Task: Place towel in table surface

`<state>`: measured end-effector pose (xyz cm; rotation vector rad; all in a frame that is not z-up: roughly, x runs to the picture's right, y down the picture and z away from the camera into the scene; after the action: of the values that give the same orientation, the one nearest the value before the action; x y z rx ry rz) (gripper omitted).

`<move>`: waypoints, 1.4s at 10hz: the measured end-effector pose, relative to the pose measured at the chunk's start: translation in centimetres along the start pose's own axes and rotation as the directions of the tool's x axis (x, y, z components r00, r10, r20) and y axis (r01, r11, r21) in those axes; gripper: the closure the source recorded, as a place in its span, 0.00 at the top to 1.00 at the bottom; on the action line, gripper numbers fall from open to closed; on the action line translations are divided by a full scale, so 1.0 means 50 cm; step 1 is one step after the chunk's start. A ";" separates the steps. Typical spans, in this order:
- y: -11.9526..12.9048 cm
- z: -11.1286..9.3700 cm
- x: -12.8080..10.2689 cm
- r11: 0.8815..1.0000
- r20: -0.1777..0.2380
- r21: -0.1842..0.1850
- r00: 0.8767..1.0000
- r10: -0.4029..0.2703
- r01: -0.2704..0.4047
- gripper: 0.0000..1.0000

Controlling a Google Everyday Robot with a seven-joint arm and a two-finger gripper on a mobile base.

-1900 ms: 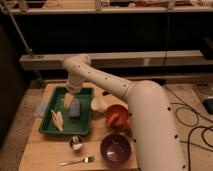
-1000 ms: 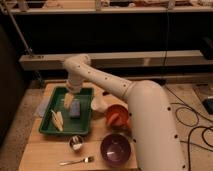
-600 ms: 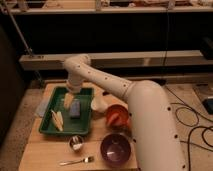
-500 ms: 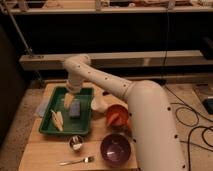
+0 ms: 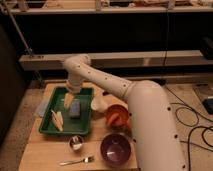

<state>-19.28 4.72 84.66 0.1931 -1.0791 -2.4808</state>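
The light tan wooden table surface [image 5: 42, 149] carries a green tray [image 5: 85, 127] at its back left. My gripper [image 5: 68, 98] hangs from the white arm [image 5: 107, 82] low over the tray's back middle part, close to a small blue-grey block [image 5: 75, 109]. A pale yellow wedge [image 5: 57, 119] lies in the tray's left half. A pale blue-grey rumpled patch that looks like the towel [image 5: 42, 107] lies on the table just left of the tray, at the table's left edge, apart from my gripper.
A white cup [image 5: 99, 103] stands right of the tray. An orange bowl [image 5: 118, 115], a purple bowl [image 5: 116, 149], a small metal cup [image 5: 76, 143] and a fork [image 5: 77, 161] lie toward the front. Shelving stands behind the table; cables lie on the floor at the right.
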 end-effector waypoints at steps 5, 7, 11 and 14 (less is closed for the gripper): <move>0.002 -0.028 0.042 0.996 0.028 -0.055 0.998 -0.063 0.064 0.80; -0.010 -0.070 0.114 0.984 0.057 -0.109 0.989 -0.135 0.141 0.80; -0.081 -0.124 0.338 0.929 0.089 -0.164 0.942 -0.322 0.333 0.80; -0.082 -0.126 0.354 0.922 0.093 -0.170 0.937 -0.337 0.349 0.80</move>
<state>-34.71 -4.67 78.07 0.2712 -0.8932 -2.9017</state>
